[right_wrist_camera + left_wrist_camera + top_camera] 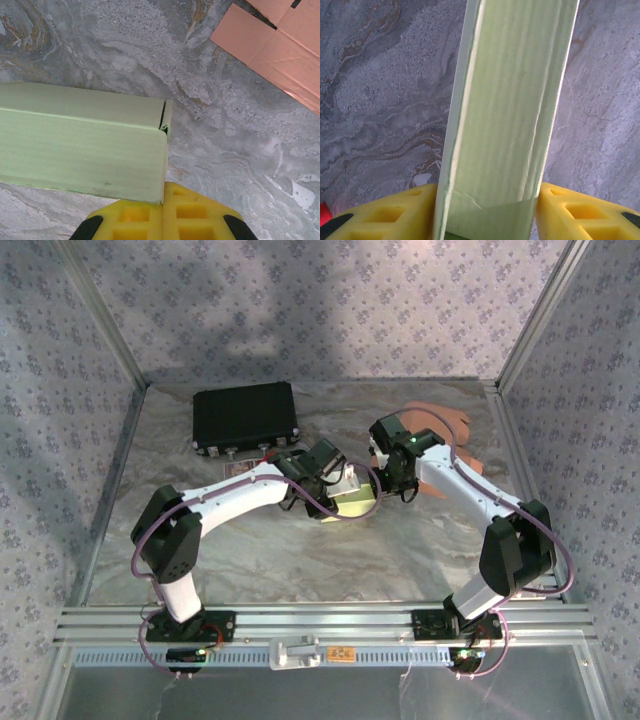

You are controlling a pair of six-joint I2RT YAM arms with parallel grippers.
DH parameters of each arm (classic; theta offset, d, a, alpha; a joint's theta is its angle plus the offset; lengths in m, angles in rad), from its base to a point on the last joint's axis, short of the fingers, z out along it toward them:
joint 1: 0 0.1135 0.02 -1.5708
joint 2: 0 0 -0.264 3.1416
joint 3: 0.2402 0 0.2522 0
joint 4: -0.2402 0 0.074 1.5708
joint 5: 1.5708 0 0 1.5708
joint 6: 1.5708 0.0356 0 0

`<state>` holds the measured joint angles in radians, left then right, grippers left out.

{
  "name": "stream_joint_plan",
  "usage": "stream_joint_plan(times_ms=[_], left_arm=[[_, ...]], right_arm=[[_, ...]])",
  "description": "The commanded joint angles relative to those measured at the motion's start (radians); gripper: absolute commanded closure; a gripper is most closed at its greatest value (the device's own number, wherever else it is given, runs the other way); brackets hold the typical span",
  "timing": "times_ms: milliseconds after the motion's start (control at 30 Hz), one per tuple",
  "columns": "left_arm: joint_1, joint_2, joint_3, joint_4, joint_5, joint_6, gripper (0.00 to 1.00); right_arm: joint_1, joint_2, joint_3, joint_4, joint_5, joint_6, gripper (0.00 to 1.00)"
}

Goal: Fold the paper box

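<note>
The left gripper holds the pale green paper box clamped between its yellow fingers, which are spread about halfway to the box's width. The box runs straight out ahead of it, its long axis in line with the gripper's reach, over the marbled table. The right gripper is closed on the thin cardboard at the box's end, its tips touching the box's near corner; from there the box lies just ahead and to the left, long axis crosswise, and a flat salmon cardboard sheet lies farther ahead to the right.
</note>
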<state>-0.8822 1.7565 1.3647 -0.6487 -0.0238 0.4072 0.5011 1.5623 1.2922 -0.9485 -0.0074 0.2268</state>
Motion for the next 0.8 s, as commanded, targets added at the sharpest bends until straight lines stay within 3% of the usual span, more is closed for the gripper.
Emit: stream_joint_plan(times_ms=[0,400,767], left_arm=[[0.0,0.011,0.036,-0.023,-0.011,-0.013,0.48],[-0.002,0.023,0.044,-0.024,-0.021,-0.003,0.46],[0.007,0.035,0.06,-0.023,-0.009,-0.021,0.46]], right_arm=[[0.005,0.004,0.053,-0.076,-0.006,0.044,1.0],[0.004,0.069,0.145,-0.238,-0.079,0.044,1.0],[0.011,0.101,0.123,-0.126,-0.008,0.096,1.0]])
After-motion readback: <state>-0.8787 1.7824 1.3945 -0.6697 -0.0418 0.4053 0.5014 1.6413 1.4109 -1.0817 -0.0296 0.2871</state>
